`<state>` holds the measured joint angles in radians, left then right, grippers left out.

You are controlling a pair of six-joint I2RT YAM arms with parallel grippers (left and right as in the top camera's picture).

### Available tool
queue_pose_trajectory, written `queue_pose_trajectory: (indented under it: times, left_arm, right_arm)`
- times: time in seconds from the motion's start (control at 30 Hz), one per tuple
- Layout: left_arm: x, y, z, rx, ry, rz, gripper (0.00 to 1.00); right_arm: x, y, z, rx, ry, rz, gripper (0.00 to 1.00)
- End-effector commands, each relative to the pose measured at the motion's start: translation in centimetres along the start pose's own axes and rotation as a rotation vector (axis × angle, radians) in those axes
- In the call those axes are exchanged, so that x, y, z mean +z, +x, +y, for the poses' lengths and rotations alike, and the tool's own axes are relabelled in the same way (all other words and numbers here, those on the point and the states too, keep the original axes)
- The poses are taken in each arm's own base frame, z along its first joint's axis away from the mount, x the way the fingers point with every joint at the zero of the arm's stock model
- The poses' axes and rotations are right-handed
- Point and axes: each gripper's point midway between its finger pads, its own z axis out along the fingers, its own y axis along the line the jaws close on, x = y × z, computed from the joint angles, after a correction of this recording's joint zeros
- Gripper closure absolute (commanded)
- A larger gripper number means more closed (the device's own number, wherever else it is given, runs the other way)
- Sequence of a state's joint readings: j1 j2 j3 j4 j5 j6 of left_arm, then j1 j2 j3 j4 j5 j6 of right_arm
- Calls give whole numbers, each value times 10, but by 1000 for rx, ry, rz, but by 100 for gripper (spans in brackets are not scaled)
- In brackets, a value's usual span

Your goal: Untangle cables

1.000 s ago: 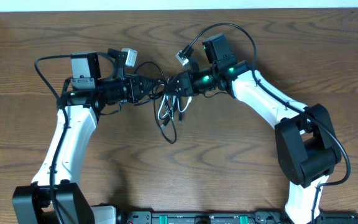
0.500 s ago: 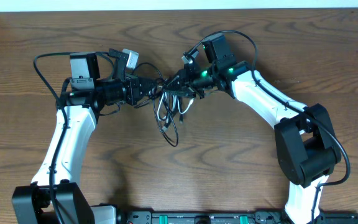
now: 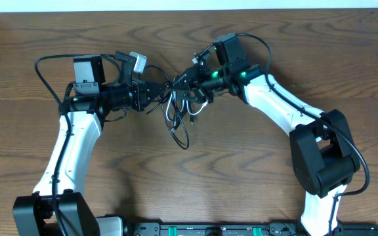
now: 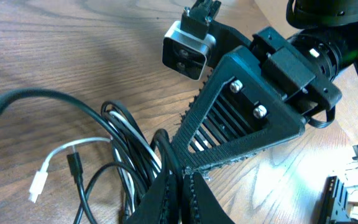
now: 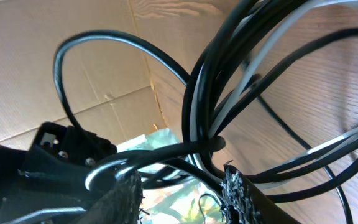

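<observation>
So, both cords sit tangled between the two arms, upper middle of the table [image 3: 241, 177]. The left gripper [image 4: 180, 180] is pinched together on the black cable [image 4: 114, 118], white cable [image 4: 73, 148] looped just beside it. The right gripper [image 5: 182, 183] has its fingers spread, bundle crossing right at the gap
</observation>
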<state>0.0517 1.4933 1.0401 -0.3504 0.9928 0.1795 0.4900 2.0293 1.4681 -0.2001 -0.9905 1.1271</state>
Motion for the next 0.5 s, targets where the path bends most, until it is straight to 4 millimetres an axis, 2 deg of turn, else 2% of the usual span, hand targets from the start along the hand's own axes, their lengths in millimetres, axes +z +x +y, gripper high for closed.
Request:
queue_pose_trajectory:
  times: [0.0,0.2,0.47]
  left_arm:
    - [3,10,-5,6,40,18,93]
    - [3,10,-5,11,41,18,93]
    - [3,11,-5,9,41,19,92]
  right_arm:
    - [0,4,16,15,-36,7,61]
    - [-1,-2,20,10,-44,-23,62]
    - [-4,-21,21,5,-40,-117,62]
